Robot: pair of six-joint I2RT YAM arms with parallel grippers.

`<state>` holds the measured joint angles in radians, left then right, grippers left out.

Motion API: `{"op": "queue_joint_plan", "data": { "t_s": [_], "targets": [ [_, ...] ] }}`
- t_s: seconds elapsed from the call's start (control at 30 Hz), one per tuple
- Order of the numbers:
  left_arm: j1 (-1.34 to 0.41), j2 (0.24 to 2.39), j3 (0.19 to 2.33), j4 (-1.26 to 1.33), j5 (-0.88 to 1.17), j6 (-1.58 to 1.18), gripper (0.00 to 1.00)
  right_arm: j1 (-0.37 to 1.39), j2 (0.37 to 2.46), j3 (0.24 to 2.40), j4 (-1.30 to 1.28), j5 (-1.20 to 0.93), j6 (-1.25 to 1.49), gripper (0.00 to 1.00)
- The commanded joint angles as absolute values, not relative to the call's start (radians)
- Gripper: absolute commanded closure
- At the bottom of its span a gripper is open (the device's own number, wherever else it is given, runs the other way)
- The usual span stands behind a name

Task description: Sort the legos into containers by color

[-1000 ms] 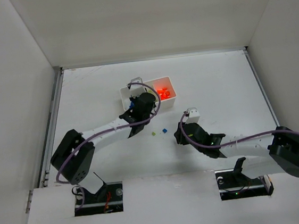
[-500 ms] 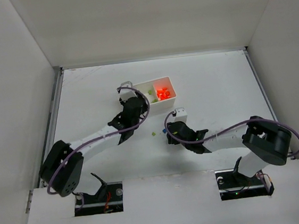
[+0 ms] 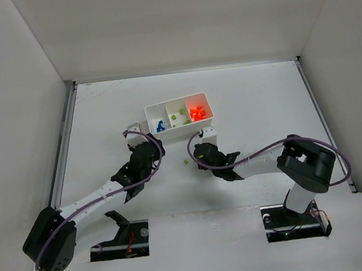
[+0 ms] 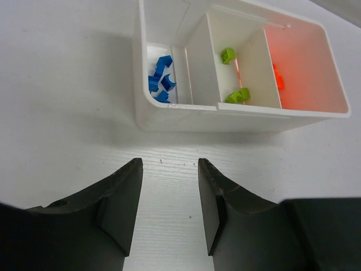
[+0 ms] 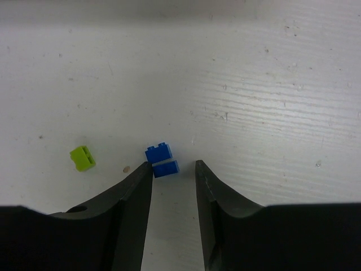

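Observation:
The white tray (image 3: 184,125) stands at the table's middle back. Its left compartment holds blue bricks (image 4: 159,79), the middle one yellow-green bricks (image 4: 238,95), the right one orange bricks (image 3: 198,113). My left gripper (image 4: 169,162) is open and empty, just short of the tray's near wall (image 4: 186,108); the top view shows it near-left of the tray (image 3: 149,150). My right gripper (image 5: 172,165) is open over the table, with two small blue bricks (image 5: 158,152) at its mouth; the nearer one (image 5: 166,168) touches the left fingertip. A yellow-green brick (image 5: 83,157) lies to their left.
The yellow-green brick also shows in the top view (image 3: 186,162), between the two grippers. White walls enclose the table on three sides.
My left gripper has pulled back from over the tray toward the near left, uncovering the blue compartment. My right gripper has moved left up to the blue bricks.

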<state>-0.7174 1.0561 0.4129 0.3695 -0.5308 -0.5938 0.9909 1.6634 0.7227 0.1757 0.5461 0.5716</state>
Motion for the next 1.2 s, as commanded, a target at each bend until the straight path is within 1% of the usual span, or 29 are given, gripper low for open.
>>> {"op": "queue_joint_plan", "data": {
  "t_s": [0.0, 0.07, 0.17, 0.23, 0.43, 0.53, 0.7, 0.83, 0.97, 1.03, 1.17],
  "targets": [
    [-0.703, 1.012, 0.387, 0.384, -0.523, -0.617, 0.59, 0.998, 1.695, 0.744, 0.129, 0.54, 0.546, 0.62],
    [-0.7, 0.999, 0.38, 0.365, -0.508, -0.618, 0.59, 0.996, 1.704, 0.749, 0.129, 0.532, 0.546, 0.64],
    [-0.693, 0.963, 0.35, 0.342, -0.5, -0.618, 0.59, 0.998, 1.706, 0.753, 0.126, 0.538, 0.538, 0.72],
    [-0.686, 0.934, 0.336, 0.305, -0.492, -0.618, 0.59, 0.998, 1.672, 0.749, 0.114, 0.541, 0.546, 0.74],
    [-0.717, 0.894, 0.288, 0.288, -0.483, -0.643, 0.59, 0.998, 1.519, 0.794, 0.009, 0.52, 0.528, 0.74],
    [-0.734, 0.91, 0.281, 0.301, -0.465, -0.663, 0.59, 0.975, 1.503, 0.865, 0.021, 0.441, 0.503, 0.74],
    [-0.775, 0.931, 0.264, 0.34, -0.462, -0.683, 0.6, 0.953, 1.589, 1.053, 0.058, 0.362, 0.462, 0.74],
    [-0.821, 0.939, 0.235, 0.354, -0.492, -0.702, 0.61, 0.947, 1.73, 1.277, 0.06, 0.334, 0.397, 0.74],
    [-0.843, 0.93, 0.204, 0.347, -0.509, -0.729, 0.61, 0.923, 1.862, 1.445, 0.057, 0.322, 0.371, 0.73],
    [-0.852, 0.934, 0.192, 0.347, -0.515, -0.752, 0.61, 0.906, 1.914, 1.505, 0.049, 0.313, 0.371, 0.71],
    [-0.89, 0.956, 0.192, 0.357, -0.518, -0.762, 0.61, 0.878, 2.022, 1.64, 0.003, 0.291, 0.38, 0.63]
  ]
}}
